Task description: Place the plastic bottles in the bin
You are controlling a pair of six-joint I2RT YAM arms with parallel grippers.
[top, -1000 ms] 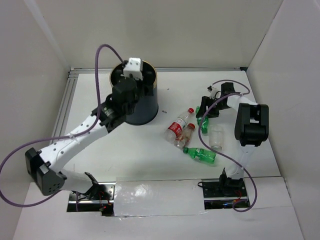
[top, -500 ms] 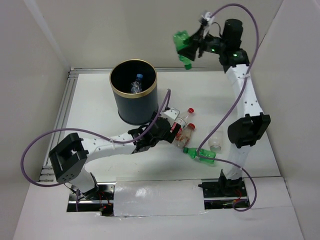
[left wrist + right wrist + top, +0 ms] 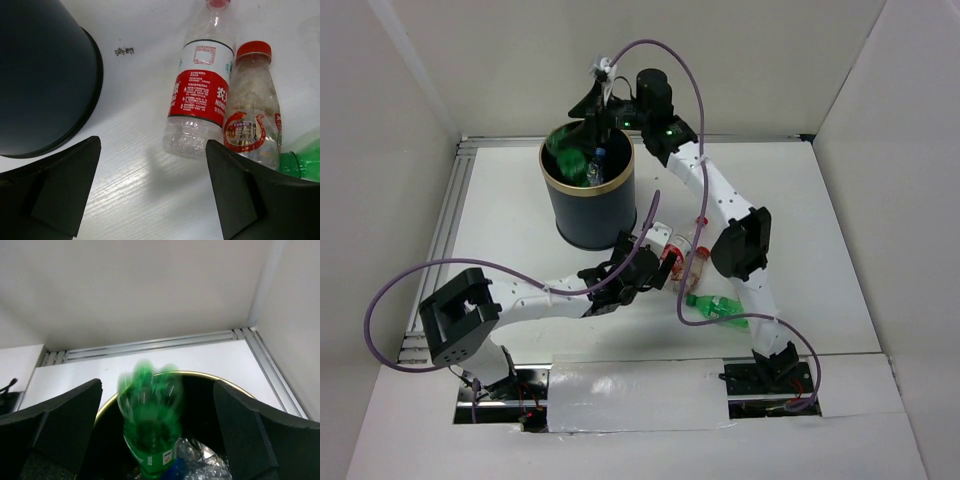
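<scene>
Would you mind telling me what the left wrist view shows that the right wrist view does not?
Left wrist only: a red-labelled bottle and a smaller red-capped bottle lying side by side on the table, plus part of a green bottle. Right wrist only: a blurred green one at the bin's gold-rimmed mouth, and the back rail. Both: the bin, with the left tool and right tool each open.

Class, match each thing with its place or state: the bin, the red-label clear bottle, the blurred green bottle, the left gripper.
Things:
1. bin
2. red-label clear bottle
3. blurred green bottle
4. left gripper

Places or states:
A. fingers wide apart
B. over the bin's mouth
C. upright, gold rim
D. lying on the table

Pairs: 1-C, 2-D, 3-B, 4-A.
</scene>
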